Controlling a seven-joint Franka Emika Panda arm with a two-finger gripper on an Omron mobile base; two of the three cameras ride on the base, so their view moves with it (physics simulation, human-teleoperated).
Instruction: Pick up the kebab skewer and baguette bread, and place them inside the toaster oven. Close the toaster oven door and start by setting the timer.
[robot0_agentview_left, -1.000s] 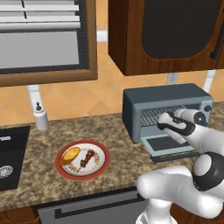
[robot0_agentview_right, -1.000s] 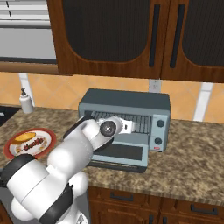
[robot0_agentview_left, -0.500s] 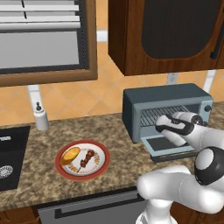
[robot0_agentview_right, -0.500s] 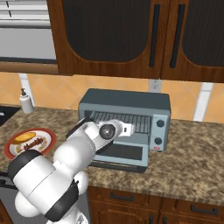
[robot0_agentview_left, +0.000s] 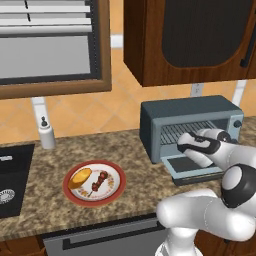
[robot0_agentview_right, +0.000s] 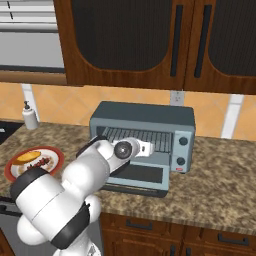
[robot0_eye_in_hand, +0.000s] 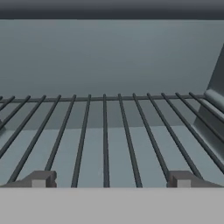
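Gripper (robot0_eye_in_hand: 109, 178) gapes empty at the oven (robot0_agentview_left: 190, 131) mouth; on the plate (robot0_agentview_left: 75, 194) near the counter's front edge, the skewer (robot0_agentview_left: 99, 181) looks light and thin — pinch mid-stick.

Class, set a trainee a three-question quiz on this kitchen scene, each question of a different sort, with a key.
1. True or false: the toaster oven door hangs open.
2. Where do the kebab skewer and baguette bread lie? A) on the oven's wire rack B) on the red plate C) in the sink
3. Fill in: the jaws of the gripper stand ____ at the toaster oven.

Key: 1 true; 2 B; 3 open, holding nothing.
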